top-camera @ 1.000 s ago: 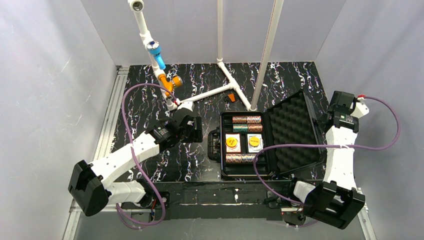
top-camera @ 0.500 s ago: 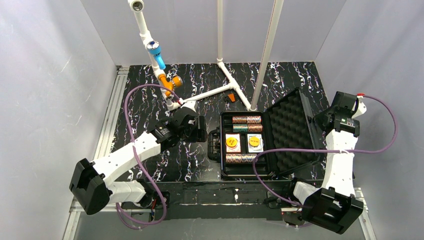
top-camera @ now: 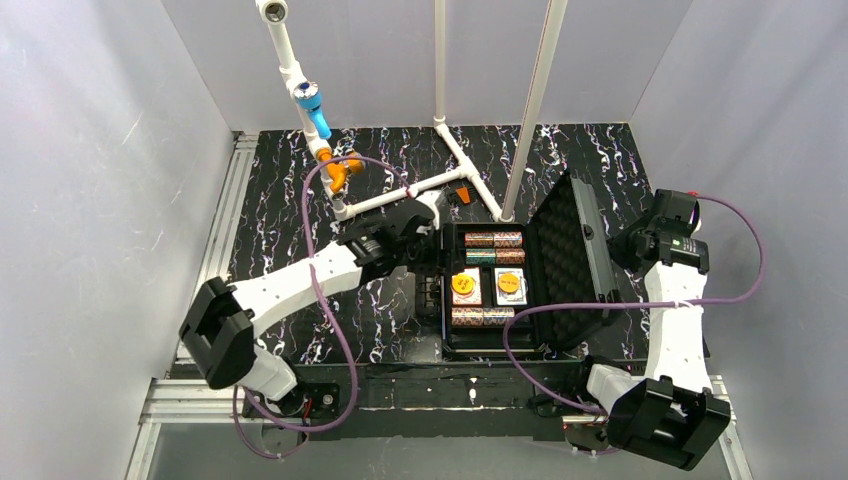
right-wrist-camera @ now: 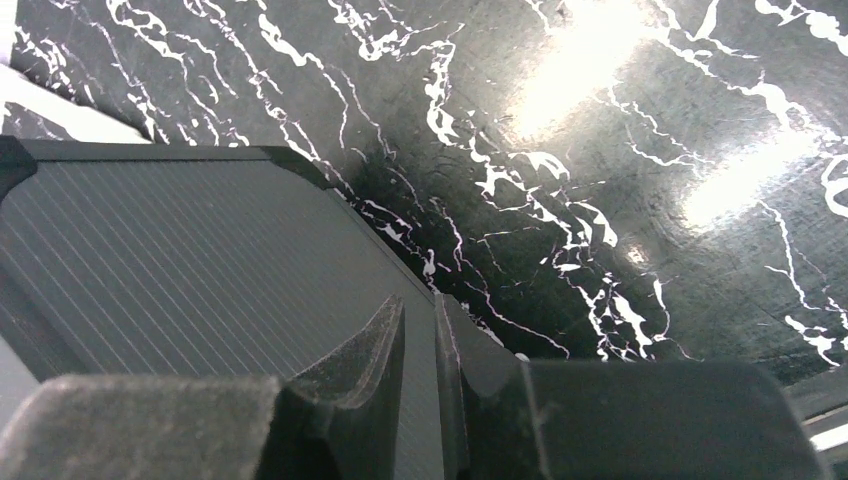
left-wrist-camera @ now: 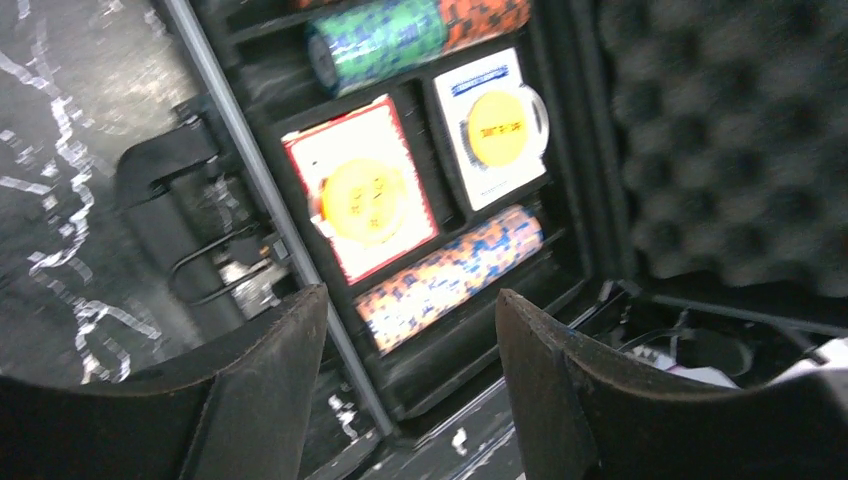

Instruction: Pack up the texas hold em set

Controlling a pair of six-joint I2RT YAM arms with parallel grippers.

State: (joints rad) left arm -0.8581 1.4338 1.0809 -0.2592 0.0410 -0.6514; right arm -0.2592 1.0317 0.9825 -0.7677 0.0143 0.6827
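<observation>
Black marbled tabletop (top-camera: 290,190) is carrying the filled case (top-camera: 490,341), its half-raised lid (top-camera: 565,250) standing just left of the slightly open right tool (right-wrist-camera: 420,305), while the spread left tool (left-wrist-camera: 410,300) is hovering opposite.

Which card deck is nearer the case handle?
The red-bordered deck. The white deck with blue print lies on its other side, next to the foam lid.

The black case (top-camera: 446,312) lies open, handle (top-camera: 428,292) at 9 o'clock and foam-lined lid (top-camera: 572,250) standing steeply at 3 o'clock, holding a red-bordered deck (top-camera: 464,287) and a white deck (top-camera: 510,287) side by side at centre, reddish-brown and teal chip rows (top-camera: 493,248) at 12 o'clock and a reddish-brown chip row (top-camera: 482,317) at 6 o'clock.
</observation>
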